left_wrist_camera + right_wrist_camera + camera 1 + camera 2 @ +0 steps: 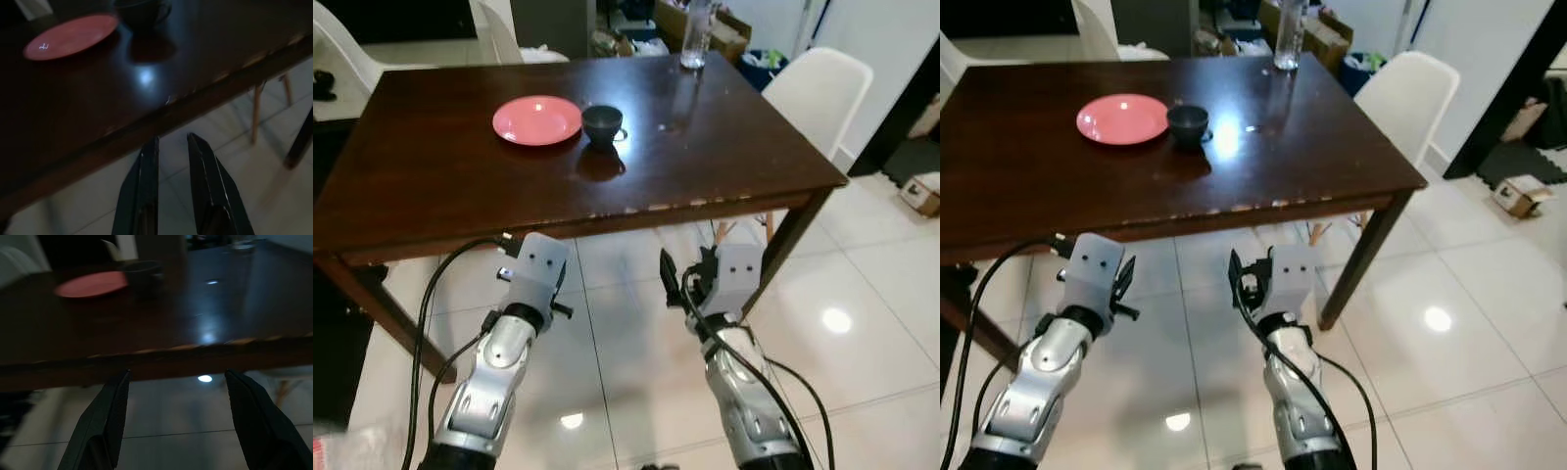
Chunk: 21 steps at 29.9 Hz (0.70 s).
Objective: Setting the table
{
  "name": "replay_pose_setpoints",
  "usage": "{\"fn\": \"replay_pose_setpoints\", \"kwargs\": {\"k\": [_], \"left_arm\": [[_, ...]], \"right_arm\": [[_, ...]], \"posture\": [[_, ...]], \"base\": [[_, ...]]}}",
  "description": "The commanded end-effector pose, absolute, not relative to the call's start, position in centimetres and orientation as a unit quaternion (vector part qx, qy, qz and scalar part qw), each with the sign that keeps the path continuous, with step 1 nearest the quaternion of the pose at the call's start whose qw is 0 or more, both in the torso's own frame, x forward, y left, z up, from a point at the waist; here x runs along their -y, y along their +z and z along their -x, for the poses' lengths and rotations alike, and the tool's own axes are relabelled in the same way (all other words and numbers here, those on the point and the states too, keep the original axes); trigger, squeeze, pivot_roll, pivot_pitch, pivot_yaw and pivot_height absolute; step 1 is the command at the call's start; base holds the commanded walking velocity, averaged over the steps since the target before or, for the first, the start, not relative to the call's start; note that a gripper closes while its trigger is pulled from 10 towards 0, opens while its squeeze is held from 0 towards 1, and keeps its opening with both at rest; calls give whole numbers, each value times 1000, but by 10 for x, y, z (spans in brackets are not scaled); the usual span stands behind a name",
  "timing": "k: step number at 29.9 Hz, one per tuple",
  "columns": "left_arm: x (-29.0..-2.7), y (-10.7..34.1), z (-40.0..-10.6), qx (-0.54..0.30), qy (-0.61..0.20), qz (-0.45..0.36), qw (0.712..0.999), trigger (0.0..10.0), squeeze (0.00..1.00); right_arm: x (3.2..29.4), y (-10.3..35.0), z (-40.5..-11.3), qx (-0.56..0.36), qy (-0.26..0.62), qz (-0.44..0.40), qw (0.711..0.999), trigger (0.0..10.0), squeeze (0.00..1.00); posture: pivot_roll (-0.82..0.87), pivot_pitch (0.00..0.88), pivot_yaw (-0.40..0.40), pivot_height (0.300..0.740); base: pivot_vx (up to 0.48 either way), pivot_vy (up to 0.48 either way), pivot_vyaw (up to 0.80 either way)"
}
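Note:
A pink plate [536, 119] lies on the dark wooden table [431, 186], towards its far side. A dark cup [603, 122] stands right beside the plate, on its right. Both grippers hover below and in front of the table's near edge, above the floor. My left gripper [172, 142] points at that edge, its fingers only a narrow gap apart and nothing between them. My right gripper [176, 377] is wide open and empty, also facing the edge; it hangs in front of the table's right part [687, 279].
A clear water bottle [696, 34] stands at the table's far edge. A white chair [813, 88] sits at the table's right side, another white chair [337, 49] at the far left. Boxes and clutter lie behind the table. Glossy white tiles [862, 284] cover the floor.

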<state>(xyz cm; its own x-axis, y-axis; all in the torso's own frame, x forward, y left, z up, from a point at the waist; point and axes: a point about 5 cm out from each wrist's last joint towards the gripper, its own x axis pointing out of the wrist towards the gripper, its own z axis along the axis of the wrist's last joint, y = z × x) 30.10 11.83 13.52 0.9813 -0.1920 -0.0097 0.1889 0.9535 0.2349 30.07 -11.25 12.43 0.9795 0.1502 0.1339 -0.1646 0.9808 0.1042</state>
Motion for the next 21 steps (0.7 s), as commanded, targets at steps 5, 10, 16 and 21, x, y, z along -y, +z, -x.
{"fn": "replay_pose_setpoints", "kwargs": {"k": [5,10,16,21], "left_arm": [[-123,129,-300,-5,-93,-124,988,10000,31],[-123,129,-300,-5,-93,-124,988,10000,31],[-128,128,-302,-12,-69,-115,991,10000,71],[-162,122,-305,-40,27,-95,994,10000,90]], "right_arm": [[111,124,-300,62,77,-61,993,10000,0],[114,128,-302,69,71,-59,993,10000,0],[124,130,-303,74,59,-54,994,10000,0],[135,128,-302,71,47,-44,995,10000,0]], "posture": [[-27,31,46,740],[-28,31,47,740],[-28,30,47,740],[-31,29,49,740]], "base": [[463,0,0],[463,0,0],[461,0,0],[464,0,0]]}}
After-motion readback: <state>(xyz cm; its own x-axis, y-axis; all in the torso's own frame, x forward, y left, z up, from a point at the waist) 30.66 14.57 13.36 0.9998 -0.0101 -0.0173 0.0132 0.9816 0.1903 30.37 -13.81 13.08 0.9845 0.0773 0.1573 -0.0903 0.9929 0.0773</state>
